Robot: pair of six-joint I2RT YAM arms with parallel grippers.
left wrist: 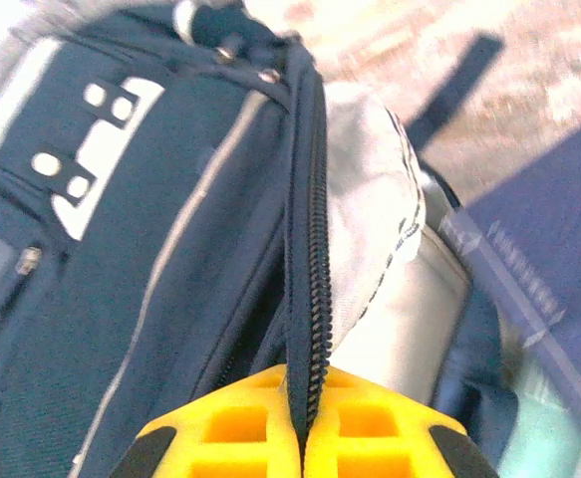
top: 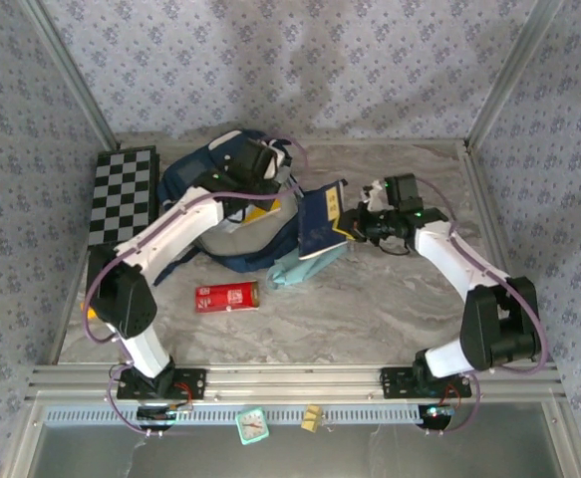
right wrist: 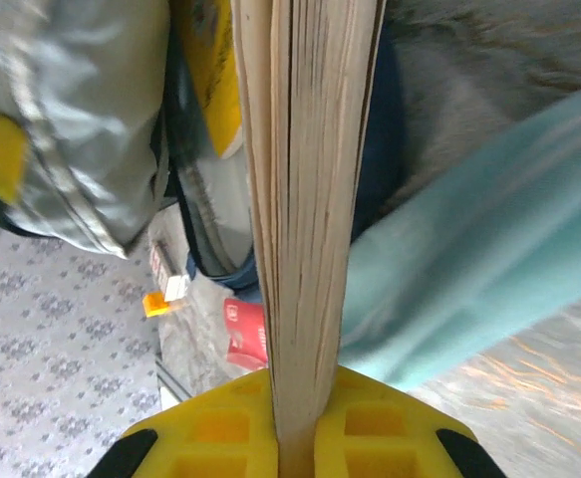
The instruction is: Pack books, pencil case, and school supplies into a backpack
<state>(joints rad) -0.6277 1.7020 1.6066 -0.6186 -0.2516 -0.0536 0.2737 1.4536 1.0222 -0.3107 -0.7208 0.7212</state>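
The chequered board [top: 123,194] lies at ten o'clock on the table, just beside the navy backpack [top: 195,179]. The left gripper [left wrist: 305,423] is pinched tight on the backpack's zipper edge [left wrist: 310,299]. A yellow book [top: 263,212] shows at the bag's mouth. At three o'clock from there, the right gripper [right wrist: 305,428] clamps a navy book [top: 320,221] by its page edge. That book sits partly over the teal pencil case [top: 292,269]. The red box [top: 226,297] sits apart at six o'clock.
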